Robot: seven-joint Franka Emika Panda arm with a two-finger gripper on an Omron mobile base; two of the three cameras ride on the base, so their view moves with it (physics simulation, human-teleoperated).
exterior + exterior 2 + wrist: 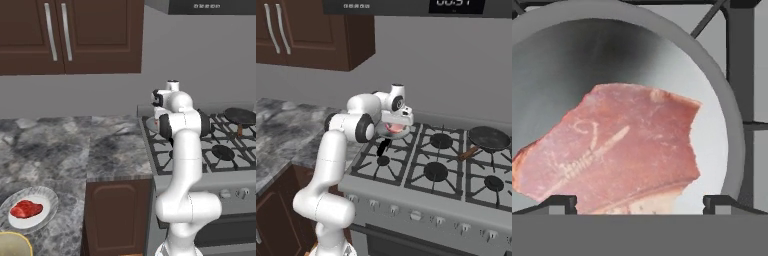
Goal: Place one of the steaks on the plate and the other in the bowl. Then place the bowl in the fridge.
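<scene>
Tool (640, 202), jaws spread, above steak (612, 150) in stove's (456, 165) pan (732, 125).

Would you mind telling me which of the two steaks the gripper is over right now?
The steak in the grey pan on the stove, under the open gripper; the other steak lies on the plate on the counter.
</scene>
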